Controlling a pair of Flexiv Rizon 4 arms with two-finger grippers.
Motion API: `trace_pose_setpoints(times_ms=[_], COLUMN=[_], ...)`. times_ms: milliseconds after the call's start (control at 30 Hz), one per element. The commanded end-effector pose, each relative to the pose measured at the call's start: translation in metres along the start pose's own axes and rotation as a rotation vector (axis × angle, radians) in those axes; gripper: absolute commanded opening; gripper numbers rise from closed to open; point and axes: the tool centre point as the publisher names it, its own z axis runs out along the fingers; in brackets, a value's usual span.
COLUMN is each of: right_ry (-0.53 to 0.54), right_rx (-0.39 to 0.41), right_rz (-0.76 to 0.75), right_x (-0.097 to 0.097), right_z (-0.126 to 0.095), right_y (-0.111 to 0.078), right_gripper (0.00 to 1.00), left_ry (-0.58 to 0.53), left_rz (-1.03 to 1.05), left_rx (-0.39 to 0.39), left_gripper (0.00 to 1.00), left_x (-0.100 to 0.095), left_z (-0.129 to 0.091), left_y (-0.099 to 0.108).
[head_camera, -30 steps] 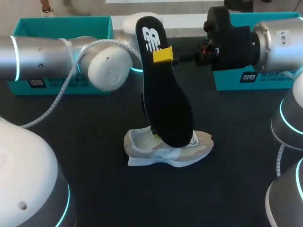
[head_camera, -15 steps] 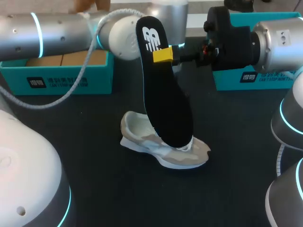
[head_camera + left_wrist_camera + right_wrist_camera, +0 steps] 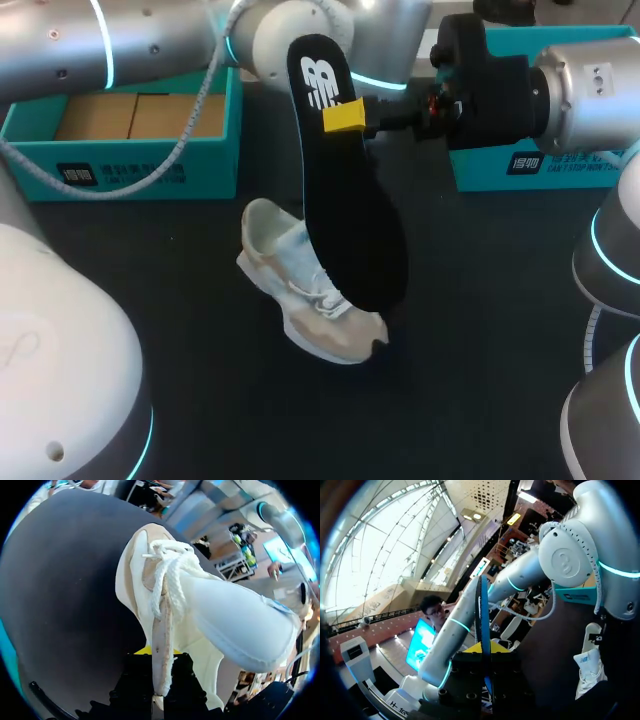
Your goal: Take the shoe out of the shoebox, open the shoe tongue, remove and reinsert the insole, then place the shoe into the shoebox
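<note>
While the right end effector clamps the insole at its heel, the insole's long axis drops toe-first onto the shoe, which the left end effector grips.

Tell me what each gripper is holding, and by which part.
The right gripper pinches the black insole near its logo end. The left gripper holds the shoe by a beige edge beside the laces; which part exactly is unclear.

The insole stands over the shoe, shoebox behind at left
</note>
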Motion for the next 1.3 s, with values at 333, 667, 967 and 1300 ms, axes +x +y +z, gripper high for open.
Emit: trace_pose_setpoints(times_ms=[333, 667, 967, 1300], right_ry=[-0.002, -0.002, -0.002, -0.002], right_rx=[0.000, 0.000, 0.000, 0.000], right_rz=[0.001, 0.001, 0.001, 0.001], right_x=[-0.001, -0.001, -0.001, -0.001], right_z=[0.003, 0.003, 0.003, 0.003], right_y=[0.000, 0.000, 0.000, 0.000], right_gripper=[0.00, 0.00, 0.00, 0.00], left_ry=[0.125, 0.088, 0.052, 0.042], left_rz=[0.554, 0.522, 0.440, 0.382], left_rx=[-0.230, -0.249, -0.269, -0.297], left_gripper=[0.00, 0.00, 0.00, 0.00], left_x=[-0.027, -0.042, -0.055, -0.078], left_z=[0.004, 0.002, 0.007, 0.009], left_y=[-0.006, 0.000, -0.008, -0.011])
